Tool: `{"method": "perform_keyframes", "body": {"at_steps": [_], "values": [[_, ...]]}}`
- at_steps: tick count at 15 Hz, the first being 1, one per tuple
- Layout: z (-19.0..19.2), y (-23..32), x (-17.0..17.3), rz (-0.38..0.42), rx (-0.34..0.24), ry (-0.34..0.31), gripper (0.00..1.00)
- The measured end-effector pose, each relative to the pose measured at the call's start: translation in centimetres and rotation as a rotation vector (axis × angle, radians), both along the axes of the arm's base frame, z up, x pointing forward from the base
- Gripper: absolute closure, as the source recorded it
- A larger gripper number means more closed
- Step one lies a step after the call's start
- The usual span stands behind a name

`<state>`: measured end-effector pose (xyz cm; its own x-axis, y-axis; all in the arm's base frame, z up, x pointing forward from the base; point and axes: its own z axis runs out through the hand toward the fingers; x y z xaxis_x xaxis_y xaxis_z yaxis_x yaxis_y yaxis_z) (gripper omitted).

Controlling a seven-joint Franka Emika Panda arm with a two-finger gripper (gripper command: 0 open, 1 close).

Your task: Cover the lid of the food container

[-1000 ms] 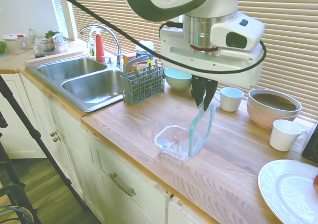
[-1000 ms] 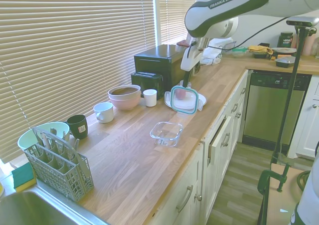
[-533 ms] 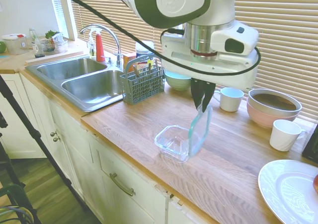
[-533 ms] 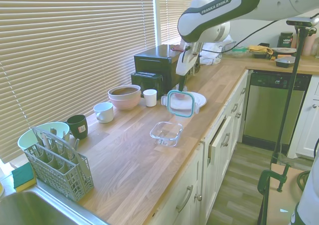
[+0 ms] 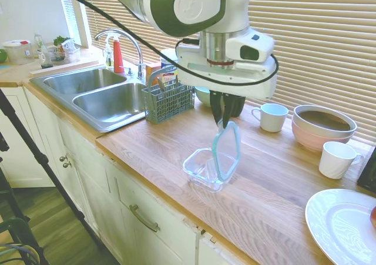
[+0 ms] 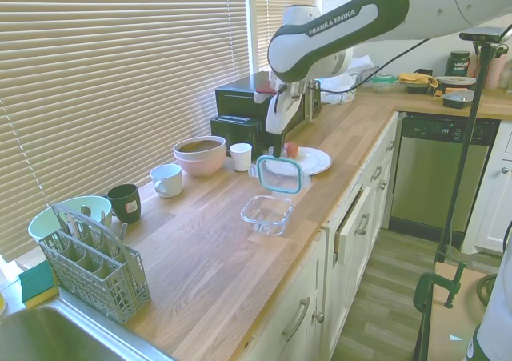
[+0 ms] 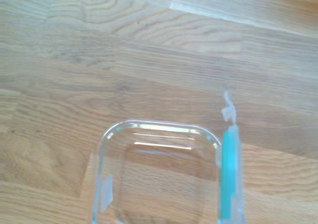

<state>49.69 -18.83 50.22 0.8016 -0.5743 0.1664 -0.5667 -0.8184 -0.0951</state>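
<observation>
A clear lid (image 5: 226, 150) with a light blue-green rim. A clear, colourless food container (image 5: 204, 169) on a light brown wood-grain surface (image 5: 276, 188). Beside the container: a white plate (image 5: 341, 224), white cups (image 5: 273, 117), a pink bowl (image 5: 323, 127), and a grey-blue slotted cutlery basket (image 5: 169, 99).

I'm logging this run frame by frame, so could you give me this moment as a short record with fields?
claw: shut on the lid's top edge
lid: held on edge, hanging above the food container, not seated
food container: open, looks empty, upright on the wooden counter
nearby: white plate, pink bowl, two white cups, cutlery basket by the sink
task status: container not yet covered
</observation>
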Motion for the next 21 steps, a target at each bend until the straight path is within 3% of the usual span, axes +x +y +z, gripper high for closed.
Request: {"method": "perform_keyframes", "body": {"at_steps": [12,21], "values": [[-6.6,10.2,0.7,0.06,-0.164,0.071,1.0],[-12.8,13.1,2.0,0.112,-0.313,0.129,1.0]]}}
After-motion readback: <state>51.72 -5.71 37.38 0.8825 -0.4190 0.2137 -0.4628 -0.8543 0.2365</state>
